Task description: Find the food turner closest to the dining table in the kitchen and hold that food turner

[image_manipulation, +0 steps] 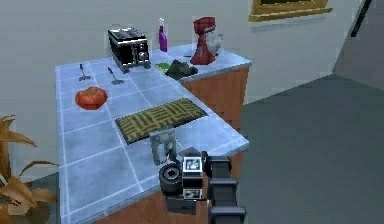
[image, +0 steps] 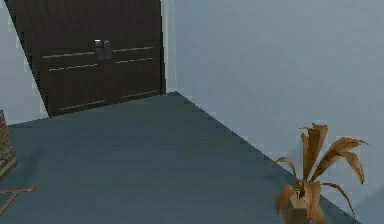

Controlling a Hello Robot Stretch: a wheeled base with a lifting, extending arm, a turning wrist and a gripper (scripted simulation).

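**Tiled counter beside the arm, dark door ahead**

Forward view: a dark teal floor (image: 150,150) ran up to a pale grey-blue wall (image: 270,60). A dark double door (image: 100,60) stood at the upper left. A potted plant (image: 315,175) with dry orange leaves sat at the lower right.

Arm side view: a counter (image_manipulation: 100,165) topped with pale blue tiles filled the left and middle. Along its far end stood a toaster (image_manipulation: 128,45), a purple spray bottle (image_manipulation: 162,35) and a red stand mixer (image_manipulation: 205,42). Any print on them was too small to read. A small utensil (image_manipulation: 83,72) and a second utensil (image_manipulation: 113,73) lay at the upper left, above a tomato (image_manipulation: 90,97). Either could be the food turner; I cannot tell which. A green patterned mat (image_manipulation: 160,118) lay mid-counter. The gripper (image_manipulation: 162,150) showed at the lower middle over the tiles. Whether it held anything could not be told. A gold picture frame (image_manipulation: 290,10) hung at the upper right.
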